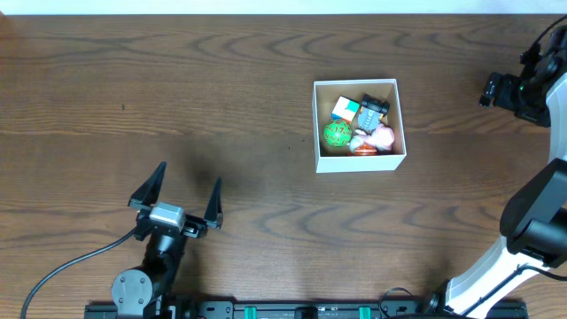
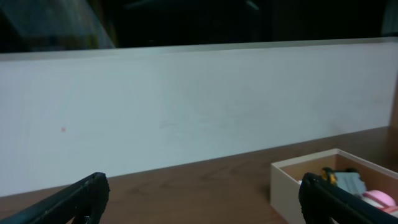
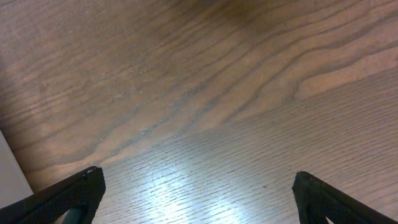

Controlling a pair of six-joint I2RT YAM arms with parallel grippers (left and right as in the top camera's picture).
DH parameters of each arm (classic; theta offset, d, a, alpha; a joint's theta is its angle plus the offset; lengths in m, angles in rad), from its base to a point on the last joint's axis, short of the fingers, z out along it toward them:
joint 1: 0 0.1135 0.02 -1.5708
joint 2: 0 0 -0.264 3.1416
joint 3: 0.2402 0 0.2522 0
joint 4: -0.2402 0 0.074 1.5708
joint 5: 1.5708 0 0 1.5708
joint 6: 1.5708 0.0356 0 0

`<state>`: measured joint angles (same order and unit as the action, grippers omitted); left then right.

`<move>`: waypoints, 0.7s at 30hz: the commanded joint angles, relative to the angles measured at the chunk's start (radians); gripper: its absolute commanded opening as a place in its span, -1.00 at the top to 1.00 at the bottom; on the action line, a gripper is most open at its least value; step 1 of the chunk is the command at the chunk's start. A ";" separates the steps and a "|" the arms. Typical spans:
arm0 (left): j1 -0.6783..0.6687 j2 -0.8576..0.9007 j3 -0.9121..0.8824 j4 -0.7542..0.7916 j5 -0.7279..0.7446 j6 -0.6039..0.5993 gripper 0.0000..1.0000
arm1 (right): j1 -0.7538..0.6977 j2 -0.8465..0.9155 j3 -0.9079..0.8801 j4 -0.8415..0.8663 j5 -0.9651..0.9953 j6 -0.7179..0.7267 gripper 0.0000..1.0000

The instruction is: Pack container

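- I am holding my left gripper [image 1: 190, 175] wide open above the near left part of the wooden table [image 1: 221, 80]. Its two dark fingers [image 1: 158, 180] are spreading in a V with nothing between them.
- My left wrist camera is looking low across the tabletop. Both fingertips are showing at the bottom corners, far apart, and a long pale wall [image 2: 186, 106] is filling most of the view behind them.
- I am carrying my right gripper [image 3: 196, 186] wide open too. Its fingertips [image 3: 81, 190] are sitting at opposite bottom corners of the right wrist view, with only bare wood grain between them.
- From overhead, my right arm [image 1: 532, 213] is reaching up along the far right edge, well apart from the container.
- The container [image 1: 359, 162] is sitting upright on the table, right of centre, with white walls and a brown inside. Neither gripper is touching it.
- Inside it, a green ball [image 1: 337, 134] is lying near the left wall and a pink toy [image 1: 383, 136] is lying near the right wall.
- A white and blue block [image 1: 345, 108] and a dark piece [image 1: 376, 106] are lying toward the far side, and something small and orange [image 1: 363, 149] is resting against the near wall. I cannot tell what those last two are.
- In the left wrist view, a corner of the container is showing at the lower right, partly behind my right-hand fingertip.
- A black cable [image 1: 71, 266] is trailing from the left gripper toward the near left edge.
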<state>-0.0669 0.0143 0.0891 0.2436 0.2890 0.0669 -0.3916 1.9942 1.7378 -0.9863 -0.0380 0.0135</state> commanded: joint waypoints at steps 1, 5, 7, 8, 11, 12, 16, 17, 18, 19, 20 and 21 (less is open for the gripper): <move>0.019 -0.013 -0.014 0.001 0.008 0.028 -0.96 | -0.007 0.006 -0.001 0.000 -0.004 -0.011 -0.99; 0.033 -0.013 -0.016 -0.003 0.006 0.032 -0.96 | -0.007 0.006 -0.001 0.000 -0.004 -0.011 -0.99; 0.039 -0.013 -0.016 -0.023 0.006 0.045 -0.96 | -0.007 0.006 -0.001 0.000 -0.004 -0.011 -0.99; 0.041 -0.013 -0.018 -0.048 0.006 0.061 -0.96 | -0.007 0.006 -0.001 0.000 -0.004 -0.011 -0.98; 0.041 -0.013 -0.029 -0.114 0.006 0.112 -0.96 | -0.007 0.006 -0.001 0.000 -0.004 -0.011 -0.99; 0.041 -0.013 -0.038 -0.124 0.006 0.129 -0.96 | -0.007 0.006 -0.001 0.000 -0.004 -0.011 -0.98; 0.052 -0.013 -0.087 -0.127 0.006 0.143 -0.96 | -0.007 0.006 -0.001 0.000 -0.004 -0.011 -0.98; 0.055 -0.013 -0.085 -0.163 0.006 0.142 -0.96 | -0.007 0.006 -0.001 0.000 -0.004 -0.011 -0.99; 0.055 -0.013 -0.085 -0.180 0.006 0.143 -0.96 | -0.007 0.006 -0.001 0.000 -0.004 -0.011 -0.98; 0.055 -0.013 -0.085 -0.200 0.006 0.143 -0.96 | -0.007 0.006 -0.001 0.000 -0.004 -0.011 -0.98; 0.055 -0.013 -0.085 -0.218 0.006 0.143 -0.96 | -0.007 0.006 -0.001 0.000 -0.004 -0.011 -0.98; 0.055 -0.013 -0.085 -0.241 0.006 0.143 -0.96 | -0.007 0.006 -0.001 0.000 -0.004 -0.011 -0.98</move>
<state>-0.0170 0.0109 0.0063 0.0288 0.2886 0.1871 -0.3916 1.9942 1.7378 -0.9867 -0.0383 0.0135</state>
